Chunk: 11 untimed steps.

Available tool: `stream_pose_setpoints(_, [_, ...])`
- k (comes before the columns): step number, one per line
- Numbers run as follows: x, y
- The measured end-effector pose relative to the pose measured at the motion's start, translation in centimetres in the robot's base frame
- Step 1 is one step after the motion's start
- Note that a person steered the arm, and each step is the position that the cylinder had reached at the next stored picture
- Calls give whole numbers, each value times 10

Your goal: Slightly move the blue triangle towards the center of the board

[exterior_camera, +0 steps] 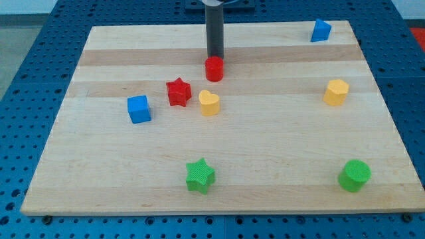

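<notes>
The blue triangle (321,30) sits near the board's top right corner. My tip (214,57) is at the top middle of the board, just behind and touching or nearly touching the red cylinder (214,68). The tip is far to the left of the blue triangle.
On the wooden board (265,146): a red star (178,91), a yellow heart (209,103) and a blue cube (139,109) left of centre; a yellow hexagon-like block (336,91) at the right; a green star (200,176) and a green cylinder (354,176) near the bottom.
</notes>
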State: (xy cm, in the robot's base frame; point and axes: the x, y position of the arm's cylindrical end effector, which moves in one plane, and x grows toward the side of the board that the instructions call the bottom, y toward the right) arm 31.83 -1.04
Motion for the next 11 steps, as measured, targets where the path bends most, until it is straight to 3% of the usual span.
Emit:
stream_pose_setpoints(2, [44, 9])
stream_pose_setpoints(3, [29, 30])
stream_pose_setpoints(5, [-68, 81])
stream_pose_setpoints(6, [-94, 122])
stream_pose_setpoints(8, [-126, 200])
stream_pose_setpoints(11, [-120, 272])
